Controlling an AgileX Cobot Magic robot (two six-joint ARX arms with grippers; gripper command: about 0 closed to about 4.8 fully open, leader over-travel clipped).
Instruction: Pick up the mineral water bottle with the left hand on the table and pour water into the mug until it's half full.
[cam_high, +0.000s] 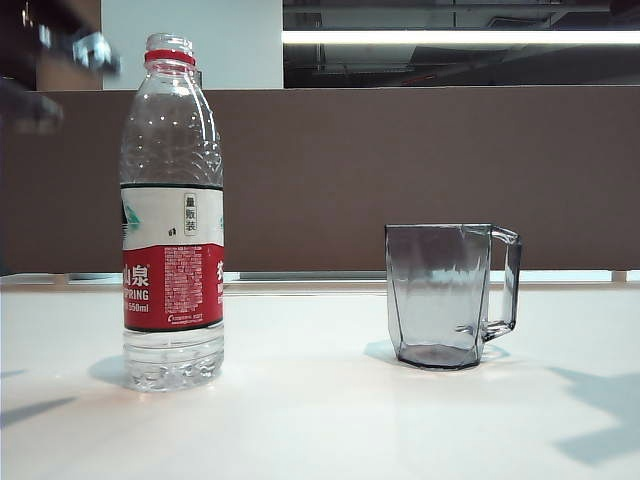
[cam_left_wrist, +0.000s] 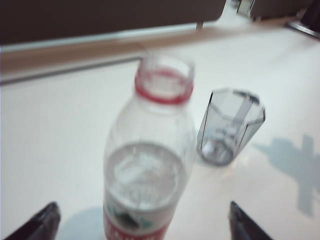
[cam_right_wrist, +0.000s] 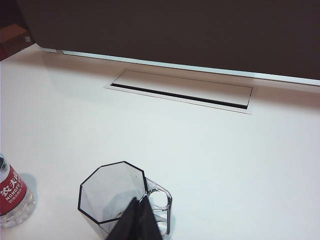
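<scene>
While bottle stands clear, left end effector apart near it, right end effector together over mug

Brightly lit from a ceiling strip light, with soft shadows across the glossy surface. Blurred throughout the left wrist view; sharp elsewhere.

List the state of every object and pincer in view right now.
mineral water bottle: upright on the table, cap off, partly filled, not held.
mug: upright, right of the bottle, apart from it, looks empty.
left pincer: open wide, fingers near the bottle, not yet around it.
right pincer: above the mug, fingers look together.
</scene>
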